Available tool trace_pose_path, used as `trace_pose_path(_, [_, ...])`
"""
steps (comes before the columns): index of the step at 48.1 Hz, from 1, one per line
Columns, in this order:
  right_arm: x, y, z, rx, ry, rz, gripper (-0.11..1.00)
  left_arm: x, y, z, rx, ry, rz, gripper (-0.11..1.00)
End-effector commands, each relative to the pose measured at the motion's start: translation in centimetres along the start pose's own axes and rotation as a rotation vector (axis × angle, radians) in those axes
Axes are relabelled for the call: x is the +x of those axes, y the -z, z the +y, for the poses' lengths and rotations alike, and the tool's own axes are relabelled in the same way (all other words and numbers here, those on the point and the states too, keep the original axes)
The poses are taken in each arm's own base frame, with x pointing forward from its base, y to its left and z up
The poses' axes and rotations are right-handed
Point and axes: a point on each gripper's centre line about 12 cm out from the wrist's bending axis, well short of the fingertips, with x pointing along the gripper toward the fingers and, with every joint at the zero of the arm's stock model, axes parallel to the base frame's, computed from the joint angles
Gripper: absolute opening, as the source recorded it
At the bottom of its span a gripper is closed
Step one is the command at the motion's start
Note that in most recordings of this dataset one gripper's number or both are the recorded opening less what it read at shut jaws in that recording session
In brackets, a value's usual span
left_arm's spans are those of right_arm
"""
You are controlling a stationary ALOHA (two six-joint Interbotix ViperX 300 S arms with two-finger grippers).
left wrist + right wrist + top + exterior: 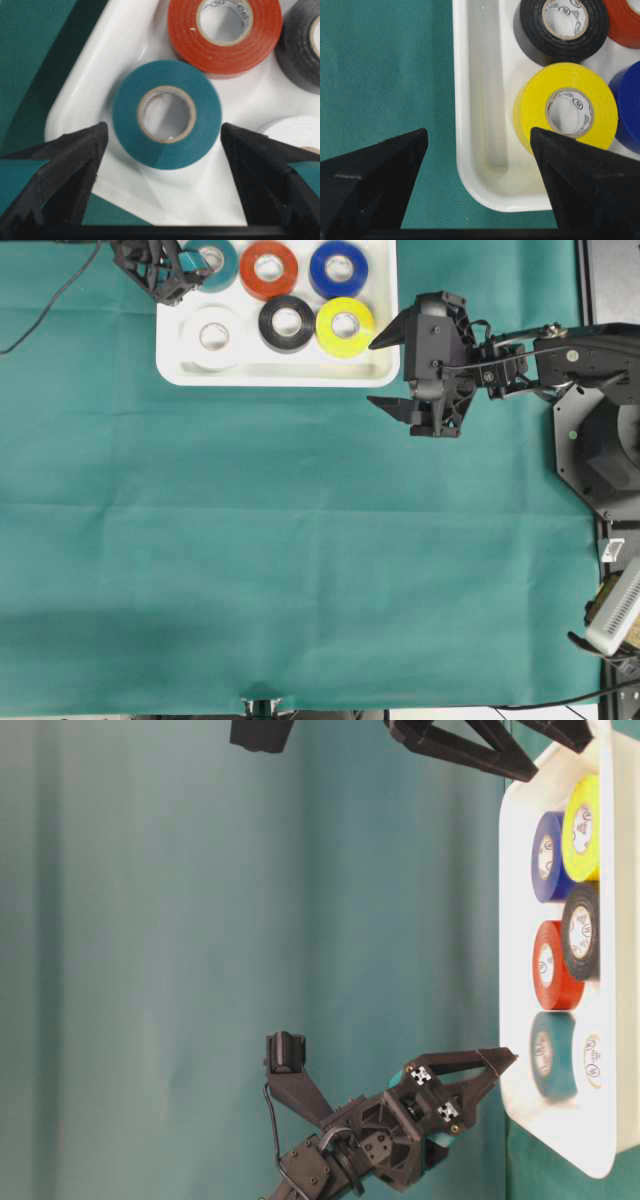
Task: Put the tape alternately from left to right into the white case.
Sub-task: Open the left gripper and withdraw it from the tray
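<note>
The white case (280,377) lies at the back of the green cloth and holds all the tape. Teal (215,262), orange-red (268,270) and blue (338,268) rolls make the far row; white (213,335), black (287,323) and yellow (345,327) the near row. My left gripper (162,129) is open over the case's far left corner. The teal roll (166,114) lies flat between its fingers with a gap on each side. My right gripper (477,134) is open and empty over the case's near right corner (485,195), beside the yellow roll (565,107).
Green cloth (300,560) covers the table. The right arm's base (600,450) stands at the right edge, with a pale device (615,615) below it. A black cable (45,305) crosses the far left corner.
</note>
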Motion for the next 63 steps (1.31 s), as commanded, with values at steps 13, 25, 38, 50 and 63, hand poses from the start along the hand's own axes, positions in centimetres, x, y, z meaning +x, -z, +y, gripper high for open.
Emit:
trace_pose_path(13, [-0.4, -1.1, 0.1, 0.003, -0.009, -0.046, 0.86, -1.3, -1.1, -2.3, 0.047, 0.038, -0.047, 1.00])
trace_pose_path(25, [-0.4, -1.4, 0.2, 0.002, -0.019, -0.061, 0.86, -2.7, -0.7, -6.8, 0.133, 0.115, -0.067, 1.00])
trace_pose_path(38, [-0.4, -1.4, 0.2, 0.000, -0.019, -0.063, 0.86, -4.2, 0.2, -11.2, 0.222, 0.197, -0.079, 1.00])
trace_pose_path(50, [-0.4, -1.5, 0.3, 0.001, -0.027, -0.071, 0.86, -5.0, 1.4, -14.2, 0.289, 0.255, -0.073, 1.00])
trace_pose_path(63, [-0.4, -1.5, 0.4, 0.001, -0.035, -0.078, 0.86, -5.5, 2.5, -16.5, 0.340, 0.299, -0.063, 1.00])
